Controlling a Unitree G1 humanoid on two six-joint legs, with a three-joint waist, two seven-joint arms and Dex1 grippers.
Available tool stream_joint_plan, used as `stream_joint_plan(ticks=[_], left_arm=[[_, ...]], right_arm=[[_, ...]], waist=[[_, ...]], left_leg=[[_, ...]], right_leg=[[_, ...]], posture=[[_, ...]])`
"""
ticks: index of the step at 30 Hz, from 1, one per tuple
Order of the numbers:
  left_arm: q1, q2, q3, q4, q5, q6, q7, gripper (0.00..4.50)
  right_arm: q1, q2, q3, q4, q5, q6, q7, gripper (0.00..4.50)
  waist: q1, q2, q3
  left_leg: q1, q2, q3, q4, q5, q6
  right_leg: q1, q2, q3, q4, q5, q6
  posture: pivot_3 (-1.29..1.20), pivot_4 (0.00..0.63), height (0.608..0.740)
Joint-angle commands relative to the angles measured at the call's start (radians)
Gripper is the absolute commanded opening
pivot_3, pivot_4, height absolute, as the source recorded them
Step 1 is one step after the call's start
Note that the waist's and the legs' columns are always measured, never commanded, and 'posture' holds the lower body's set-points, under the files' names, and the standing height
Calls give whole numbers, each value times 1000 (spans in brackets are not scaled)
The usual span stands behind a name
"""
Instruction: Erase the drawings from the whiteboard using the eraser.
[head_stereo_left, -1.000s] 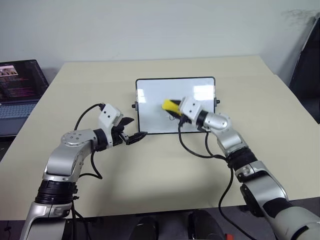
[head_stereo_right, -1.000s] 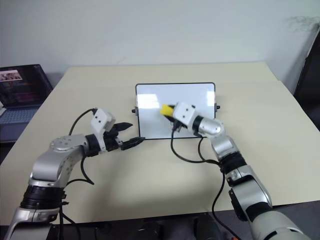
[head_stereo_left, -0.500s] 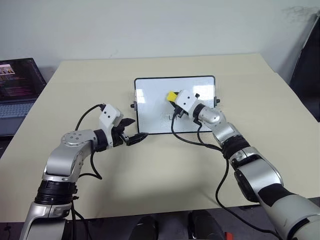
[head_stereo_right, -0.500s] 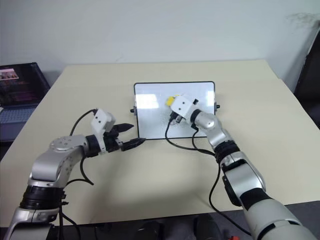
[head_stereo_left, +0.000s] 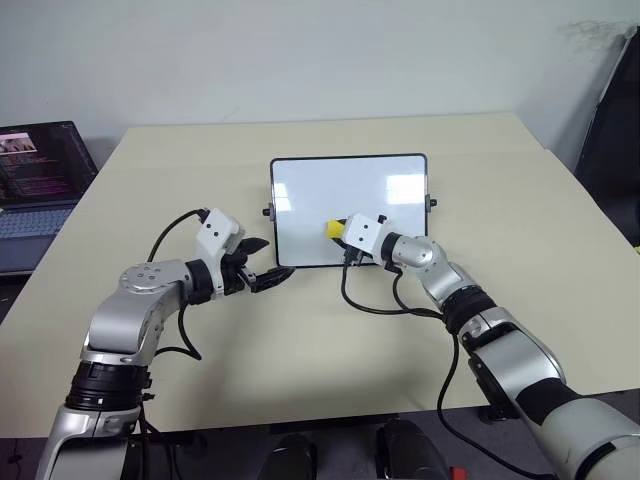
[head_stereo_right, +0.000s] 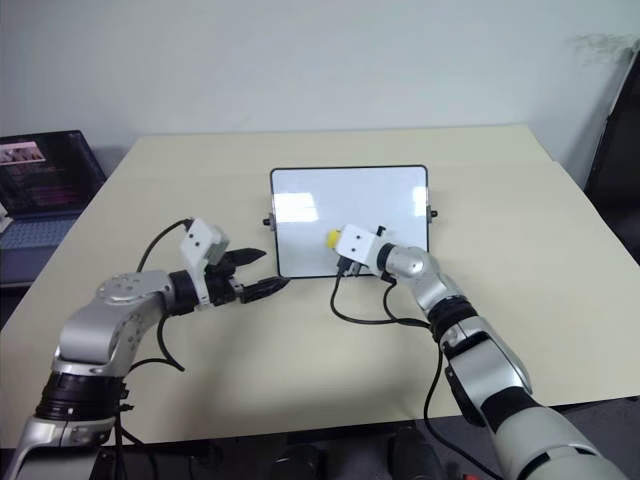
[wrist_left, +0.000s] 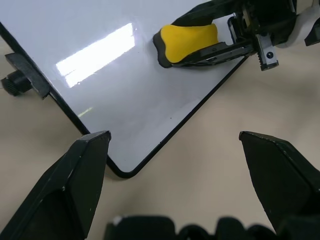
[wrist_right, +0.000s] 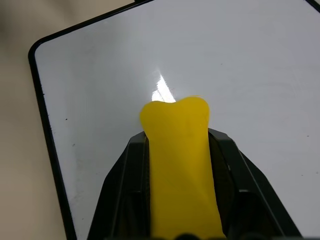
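Whiteboard (head_stereo_left: 349, 190) flat on beige table (head_stereo_left: 300, 330), about mid-table, black-framed with rounded corners and small black knobs at left and right edges; surface glossy white with window glare, no marker squiggles made out anywhere on it. Yellow eraser (head_stereo_left: 335, 229) pressed low on board, close to near edge and slightly left of centre, dark underside down against white surface. Right gripper (head_stereo_left: 347, 234) clamped tight on eraser, one black finger (wrist_right: 122, 187) along each long side, yellow block poking out beyond fingertips; approaching from right and pointing toward left across near part of board. Black cable looping from right wrist down onto tabletop just in front of board. Left gripper (head_stereo_left: 272, 272) spread wide, holding nothing, just off board's near-left corner; fingertips over bare table, lower one close to frame, contact not clear. From left wrist camera, both black fingers (wrist_left: 75, 180) well apart, framing that rounded corner with eraser (wrist_left: 187, 42) and right gripper beyond. Open laptop (head_stereo_left: 35, 190) at far left beside table, screen dark with lines of text. Dark chair edge (head_stereo_left: 612, 150) at far right.
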Motion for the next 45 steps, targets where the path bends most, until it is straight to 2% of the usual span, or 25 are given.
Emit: stream_joint_plan(ticks=[1, 5, 10, 14, 17, 21, 25, 35, 45], left_arm=[[-35, 21, 33, 16, 3, -9, 3, 4500], [-43, 20, 45, 44, -4, -3, 10, 4500], [-35, 21, 61, 50, -14, 0, 6, 4500], [-28, 19, 69, 50, -19, 1, 3, 4500], [-27, 16, 68, 48, -24, 4, 2, 4500], [-25, 15, 67, 41, -29, 6, -4, 4500], [-23, 20, 71, 36, -31, 8, -7, 4500], [-14, 30, 78, 29, -38, 13, -8, 4500], [-17, 29, 72, 38, -38, 9, -11, 4500]], right_arm=[[26, -16, 10, 24, -18, 29, 25, 1195], [42, -23, 7, -39, -3, -12, 58, 1195], [78, -46, -15, -239, 42, -15, 133, 1195], [73, -64, -32, -335, 39, 13, 120, 1195], [45, -72, -41, -321, 22, 29, 83, 1195], [-11, -78, -31, -187, -31, 2, -36, 1195], [-19, -73, -7, -71, -55, 9, -59, 1194], [34, -84, 16, -23, -54, 38, 51, 1194], [63, -97, 6, -122, -44, 58, 99, 1194]], waist=[[0, 0, 0], [0, 0, 0], [1, 0, 0], [0, 0, 1], [1, 0, 1], [3, 0, 1], [2, 0, 1], [3, -1, 0], [3, -1, 0]], left_leg=[[0, 0, 0, 0, 0, 0], [0, 0, 0, 0, 0, 0], [-5, 1, -2, 0, 0, 0], [-10, 1, -2, -1, 1, -3], [-10, 1, -2, -2, 1, -4], [-10, 0, -2, -2, 0, -4], [-10, 0, -2, -2, 0, -4], [-5, 0, -3, 0, -1, -1], [-4, 0, -3, 0, 0, -1]], right_leg=[[0, 0, 0, 0, 0, 0], [0, 0, 0, 0, 0, 0], [-4, 0, -1, 0, 0, 0], [-9, -1, -1, -2, 0, 0], [-9, -2, -1, -4, 0, 0], [-9, -2, -1, -4, 0, 0], [-9, -2, -1, -4, 0, 0], [-3, -1, -2, -2, 0, 0], [-2, -1, -2, -1, 0, 0]], posture=[[0, 150, 740], [0, 150, 740], [0, 150, 740], [0, 150, 740], [0, 150, 740], [0, 150, 740], [0, 150, 740], [0, 150, 740], [0, 150, 740]])
